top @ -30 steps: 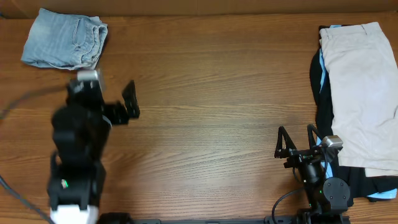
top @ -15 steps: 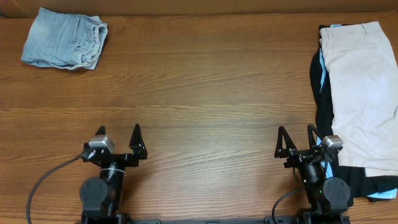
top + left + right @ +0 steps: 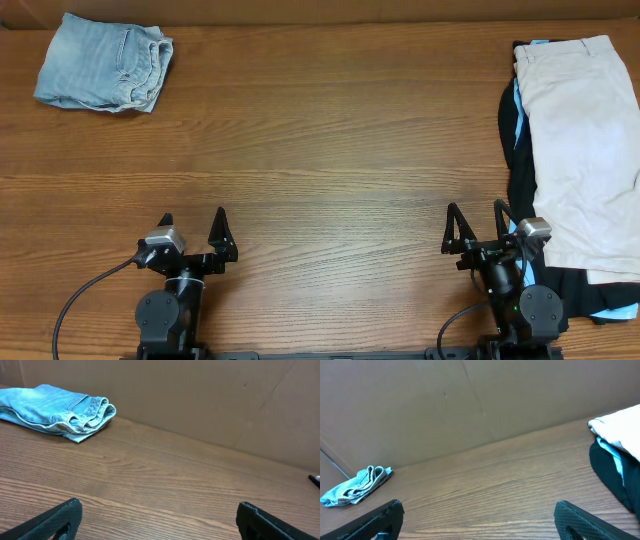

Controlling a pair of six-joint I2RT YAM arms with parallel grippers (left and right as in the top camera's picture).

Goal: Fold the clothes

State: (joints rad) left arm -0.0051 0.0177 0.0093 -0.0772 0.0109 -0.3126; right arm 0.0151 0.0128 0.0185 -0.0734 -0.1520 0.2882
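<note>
Nearest me, at the front edge of the table point(image 3: 330, 150), my left gripper point(image 3: 192, 222) is raised with its jaws spread wide and nothing between them. My right gripper point(image 3: 476, 215) sits level with it on the other side, jaws likewise spread and empty. Just beside it, along the right edge, the beige shorts point(image 3: 580, 140) lie flat on a black garment point(image 3: 518, 190), with a sky-blue garment point(image 3: 517, 100) peeking out beneath. In the far left corner, well apart from both arms, the denim shorts point(image 3: 100, 65) lie folded in a compact bundle.
</note>
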